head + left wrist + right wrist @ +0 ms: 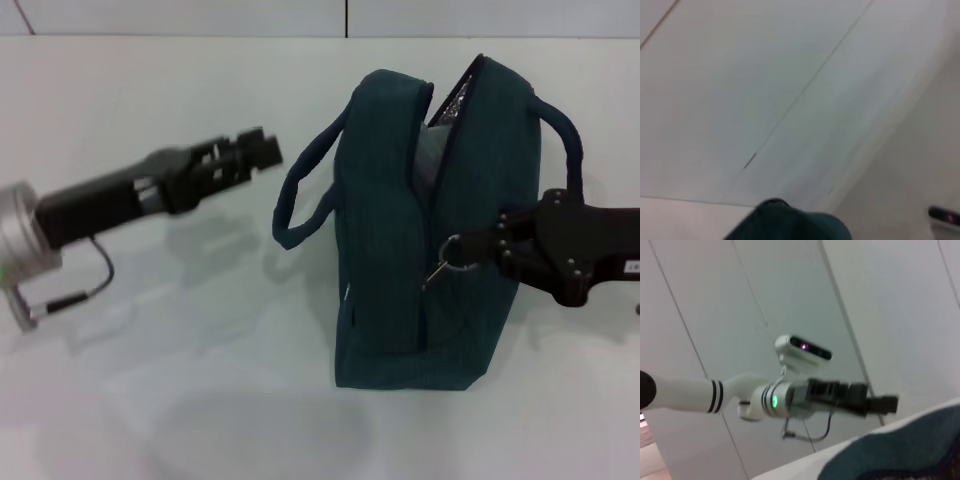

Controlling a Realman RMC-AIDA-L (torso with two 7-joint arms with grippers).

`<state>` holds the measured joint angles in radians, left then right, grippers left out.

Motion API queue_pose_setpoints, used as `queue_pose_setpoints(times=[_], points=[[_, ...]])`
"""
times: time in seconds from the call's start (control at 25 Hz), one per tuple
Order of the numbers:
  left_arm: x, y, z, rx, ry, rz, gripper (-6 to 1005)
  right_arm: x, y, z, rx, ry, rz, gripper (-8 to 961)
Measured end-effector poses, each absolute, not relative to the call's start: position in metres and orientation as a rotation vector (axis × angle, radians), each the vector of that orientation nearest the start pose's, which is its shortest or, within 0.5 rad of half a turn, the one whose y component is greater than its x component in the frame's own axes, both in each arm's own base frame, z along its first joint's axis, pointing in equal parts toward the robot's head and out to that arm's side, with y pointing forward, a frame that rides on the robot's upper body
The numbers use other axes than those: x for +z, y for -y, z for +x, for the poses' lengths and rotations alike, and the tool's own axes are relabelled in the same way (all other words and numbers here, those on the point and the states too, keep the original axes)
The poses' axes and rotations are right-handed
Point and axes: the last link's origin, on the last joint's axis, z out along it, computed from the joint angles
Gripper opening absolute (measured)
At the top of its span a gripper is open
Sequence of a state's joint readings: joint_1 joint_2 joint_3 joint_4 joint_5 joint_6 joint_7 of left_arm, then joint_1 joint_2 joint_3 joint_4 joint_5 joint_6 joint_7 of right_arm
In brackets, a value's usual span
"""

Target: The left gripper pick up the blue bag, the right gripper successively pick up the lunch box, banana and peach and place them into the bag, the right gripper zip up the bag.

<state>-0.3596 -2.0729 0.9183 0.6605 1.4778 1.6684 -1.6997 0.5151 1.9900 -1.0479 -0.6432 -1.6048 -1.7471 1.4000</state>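
The blue bag (440,250) stands upright right of the table's middle. Its zipper gapes at the top over a silvery lining and is closed lower down. My right gripper (488,246) reaches in from the right, shut on the zipper's silver ring pull (451,251) at mid-height on the bag's side. My left gripper (264,148) hovers left of the bag, clear of the near handle (300,195), open and holding nothing. The right wrist view shows the left gripper (882,403) beyond the bag (900,452). The lunch box, banana and peach are out of view.
The white table (150,380) spreads around the bag. A second handle (565,135) loops out on the bag's right, above my right arm. A cable (95,270) hangs under my left wrist. A corner of the bag (790,222) shows in the left wrist view.
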Motion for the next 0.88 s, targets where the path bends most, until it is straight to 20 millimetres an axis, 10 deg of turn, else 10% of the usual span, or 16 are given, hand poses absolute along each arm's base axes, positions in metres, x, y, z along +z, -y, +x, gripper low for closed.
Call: queue_pose_setpoints(times=[0.44,0.88], points=[[-0.027,-0.245,-0.273,-1.377,0.913,-2.485,512,0.016,-0.343,0.181,1.084,-0.269,-2.871,14],[-0.053,-0.248,-0.274,-1.330,0.880,-2.389,509,0.007,-0.363,0.154,1.067,-0.207,-2.885,14]])
